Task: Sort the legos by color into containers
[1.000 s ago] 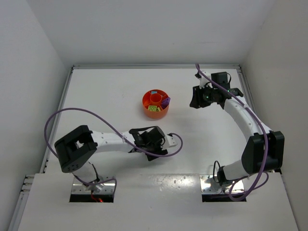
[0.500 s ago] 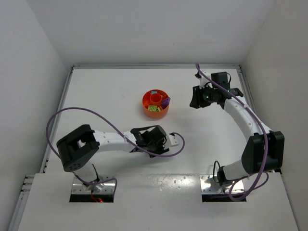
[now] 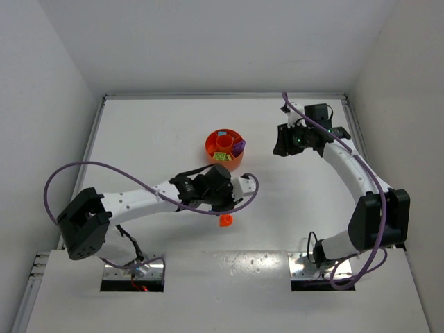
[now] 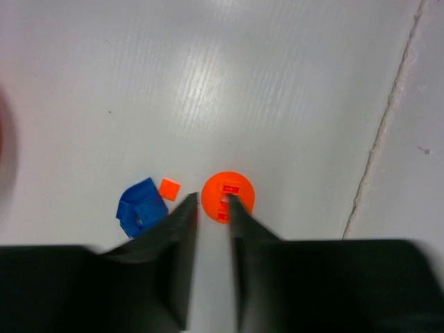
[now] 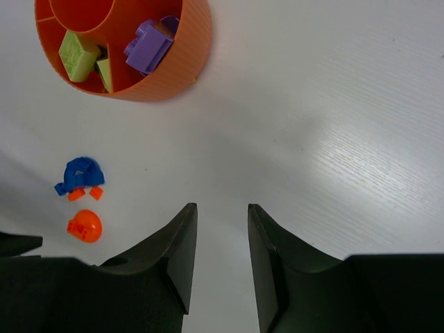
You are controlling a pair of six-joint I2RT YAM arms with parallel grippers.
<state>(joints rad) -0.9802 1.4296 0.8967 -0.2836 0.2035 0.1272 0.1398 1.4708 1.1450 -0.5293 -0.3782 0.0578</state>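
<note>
Found the left tool narrowed to a slim gap, with bare worktop showing through it and nothing pinched. Found the round orange lego lying on the worktop beyond the tips, wider than that gap and partly covered by one finger.

Judged the step in hand to be picking up this piece. Needed a wider spread first, then centring over the disc, a drop to straddle its rim with both pads, and a gentle squeeze. Needed care as well to stay off the small orange tile and the blue lego just beside it.

Saw the right tool parted and empty, apart from the orange tray, with a purple lego and yellow-green ones in neighbouring wedges.

Saw no contact between the left tips and the worktop. Lost much of the tray past the edge of the right wrist view. Could not sort its contents by wedge in the top view, being too small there.
</note>
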